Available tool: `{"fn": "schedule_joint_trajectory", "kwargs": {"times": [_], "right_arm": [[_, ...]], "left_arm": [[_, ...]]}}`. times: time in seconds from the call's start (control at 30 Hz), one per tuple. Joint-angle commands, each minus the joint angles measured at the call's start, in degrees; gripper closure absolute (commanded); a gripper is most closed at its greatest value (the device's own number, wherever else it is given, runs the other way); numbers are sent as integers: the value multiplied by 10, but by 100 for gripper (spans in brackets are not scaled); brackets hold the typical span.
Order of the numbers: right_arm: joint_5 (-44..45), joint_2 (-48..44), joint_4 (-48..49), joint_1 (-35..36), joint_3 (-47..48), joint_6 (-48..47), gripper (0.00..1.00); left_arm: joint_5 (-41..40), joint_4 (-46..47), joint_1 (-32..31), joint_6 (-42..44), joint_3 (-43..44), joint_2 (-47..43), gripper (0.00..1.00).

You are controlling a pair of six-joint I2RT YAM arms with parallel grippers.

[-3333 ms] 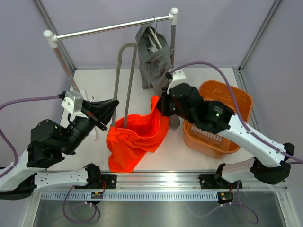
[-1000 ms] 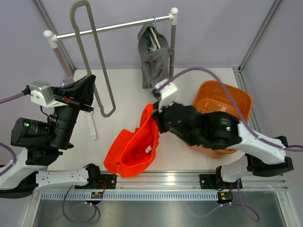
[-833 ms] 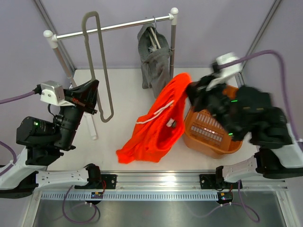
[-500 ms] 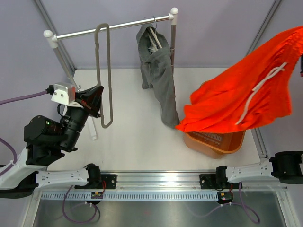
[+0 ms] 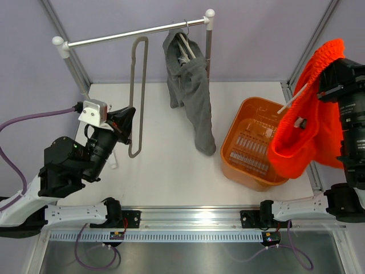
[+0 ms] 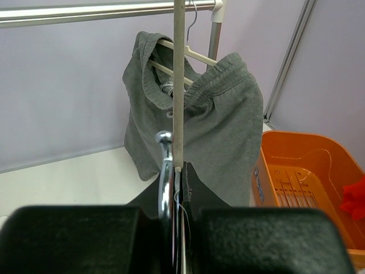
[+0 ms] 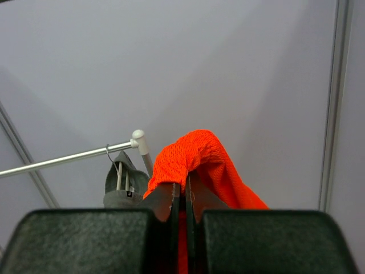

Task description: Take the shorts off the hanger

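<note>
My left gripper (image 5: 129, 117) (image 6: 178, 181) is shut on an empty grey hanger (image 5: 137, 85) (image 6: 179, 85), held upright beside the rail (image 5: 131, 34); its metal hook (image 6: 165, 171) sits between the jaws. The grey shorts (image 5: 191, 91) (image 6: 199, 120) hang from a white hanger on the rail's right end. My right gripper (image 5: 328, 85) (image 7: 183, 191) is raised high at the far right. It is shut on the orange-red shorts (image 5: 305, 128) (image 7: 199, 154), which hang down over the right edge of the orange basket (image 5: 248, 142).
The rail's right post (image 5: 209, 45) stands close behind the grey shorts. The orange basket (image 6: 308, 165) sits on the white table (image 5: 165, 171) right of centre. Grey walls and metal frame bars (image 5: 311, 40) enclose the back and sides.
The right arm has swung the orange-red shorts from the table up and to the far right, above the basket. The left arm has carried the empty hanger rightwards along the rail.
</note>
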Motion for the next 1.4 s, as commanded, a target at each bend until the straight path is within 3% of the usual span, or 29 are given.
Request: {"fn": "schedule_joint_trajectory", "kwargs": {"times": [0.0,0.1,0.23,0.47,0.6,0.83,0.93,1.03,1.13,1.23,1.37], "right_arm": [[-10,-7,-49,-19,-16,47,100],[-41,0,-174,-89,-9,173,100],[-91,20,-270,-205,7,257,100],[-267,58,-468,-536,39,458,100],[-353,59,-517,-651,19,568,100],[-409,44,-585,-677,-76,672,100],[-424,16,-593,-677,-181,711,100],[-437,-14,-597,-677,-238,733,91],[-453,-37,-602,-677,-301,743,89],[-482,-54,-608,-677,-327,754,74],[-488,-74,-619,-677,-350,755,37]], "left_arm": [[21,20,1,-11,3,9,100],[26,17,1,-14,4,13,100],[30,9,1,-17,6,17,100],[28,-13,0,-25,6,11,100],[17,-32,1,-31,4,1,100],[-2,-98,1,-72,24,-5,100],[5,-139,1,-98,32,-3,100],[31,-191,1,-124,45,8,100],[67,-244,1,-148,66,20,100],[110,-292,1,-166,87,27,100],[175,-338,1,-186,107,33,100]]}}
